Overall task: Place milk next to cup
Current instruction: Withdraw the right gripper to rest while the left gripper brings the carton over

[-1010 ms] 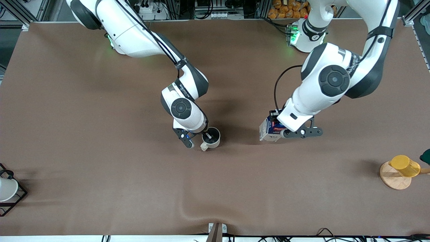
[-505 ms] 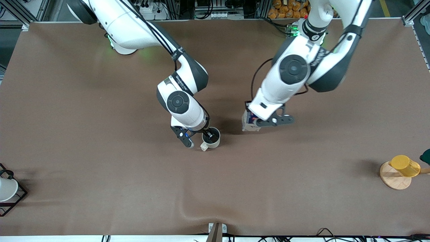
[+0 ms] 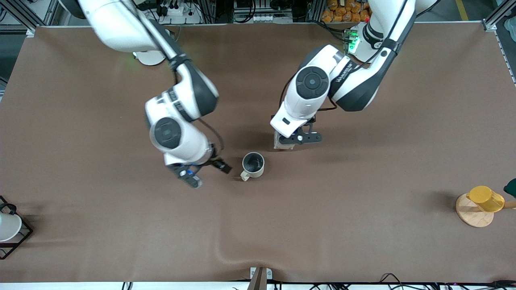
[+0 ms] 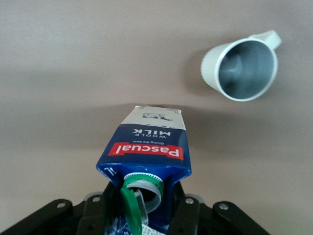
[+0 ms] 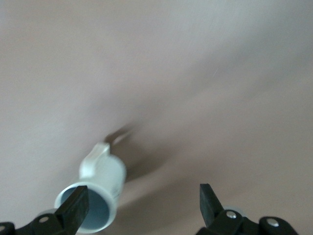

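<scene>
The cream-white cup (image 3: 253, 164) stands upright mid-table, its dark inside showing; it also shows in the left wrist view (image 4: 239, 68) and the right wrist view (image 5: 98, 191). My left gripper (image 3: 296, 139) is shut on the top of the dark-blue milk carton (image 4: 144, 161) and holds it upright. The left wrist hides most of the milk (image 3: 282, 146) in the front view. There is a short gap between milk and cup. I cannot tell whether the carton rests on the table. My right gripper (image 3: 206, 172) is open and empty beside the cup, toward the right arm's end.
A yellow cup (image 3: 485, 198) hangs on a wooden mug stand with a round base near the left arm's end. A white cup in a black wire frame (image 3: 8, 225) sits at the right arm's end. The brown cloth (image 3: 225, 253) has a ridge near the front edge.
My right gripper has let go of the cup's rim and drawn away toward the right arm's end. My left gripper has carried the milk toward the cup.
</scene>
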You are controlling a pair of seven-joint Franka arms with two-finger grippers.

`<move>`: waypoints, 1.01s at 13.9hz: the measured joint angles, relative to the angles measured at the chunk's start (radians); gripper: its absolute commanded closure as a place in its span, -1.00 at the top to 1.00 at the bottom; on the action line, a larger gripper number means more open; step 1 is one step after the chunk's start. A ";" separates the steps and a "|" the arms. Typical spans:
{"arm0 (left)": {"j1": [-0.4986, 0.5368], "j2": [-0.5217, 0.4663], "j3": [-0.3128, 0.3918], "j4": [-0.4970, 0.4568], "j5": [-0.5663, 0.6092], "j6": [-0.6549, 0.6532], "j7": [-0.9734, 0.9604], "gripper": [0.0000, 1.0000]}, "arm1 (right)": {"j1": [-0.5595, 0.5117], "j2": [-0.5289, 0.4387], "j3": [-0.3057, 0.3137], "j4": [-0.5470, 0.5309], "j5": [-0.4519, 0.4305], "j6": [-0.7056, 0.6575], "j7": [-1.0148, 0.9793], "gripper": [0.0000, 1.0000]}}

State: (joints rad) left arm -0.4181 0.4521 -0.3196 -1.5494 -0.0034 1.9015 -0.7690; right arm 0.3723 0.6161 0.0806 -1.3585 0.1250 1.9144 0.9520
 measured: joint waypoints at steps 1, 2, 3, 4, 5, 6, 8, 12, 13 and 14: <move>-0.013 0.014 0.000 0.017 0.000 0.000 -0.001 -0.73 | -0.042 -0.009 -0.001 -0.003 0.000 -0.023 -0.090 1.00; -0.028 0.028 0.001 0.034 0.000 0.000 -0.008 -0.73 | -0.082 -0.017 -0.002 -0.006 0.000 -0.047 -0.175 1.00; -0.045 0.041 0.002 0.046 0.000 0.000 -0.026 -0.73 | -0.121 -0.032 -0.002 -0.018 0.000 -0.068 -0.259 1.00; -0.061 0.053 0.003 0.054 0.000 0.001 -0.043 -0.73 | -0.162 -0.050 -0.003 -0.038 -0.001 -0.082 -0.337 1.00; -0.073 0.062 0.003 0.057 0.000 0.003 -0.050 -0.73 | -0.200 -0.073 -0.004 -0.067 -0.005 -0.088 -0.413 1.00; -0.084 0.070 0.004 0.060 0.000 0.010 -0.051 -0.73 | -0.239 -0.101 -0.005 -0.102 -0.009 -0.088 -0.494 1.00; -0.114 0.092 0.006 0.079 0.011 0.023 -0.051 -0.74 | -0.313 -0.172 -0.005 -0.173 -0.019 -0.089 -0.654 1.00; -0.150 0.135 0.010 0.127 0.022 0.025 -0.098 -0.75 | -0.432 -0.342 -0.006 -0.272 -0.103 -0.095 -0.963 1.00; -0.150 0.145 0.011 0.137 0.022 0.026 -0.122 -0.76 | -0.461 -0.381 -0.006 -0.282 -0.110 -0.102 -1.048 1.00; -0.150 0.152 0.012 0.144 0.022 0.027 -0.145 -0.76 | -0.483 -0.415 -0.006 -0.286 -0.120 -0.105 -1.120 1.00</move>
State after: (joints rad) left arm -0.5683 0.6044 -0.3080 -1.4050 0.0183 1.9286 -0.9140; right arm -0.1108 0.2012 0.0743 -1.6448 0.0049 1.8091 -0.1680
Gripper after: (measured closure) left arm 0.559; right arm 0.000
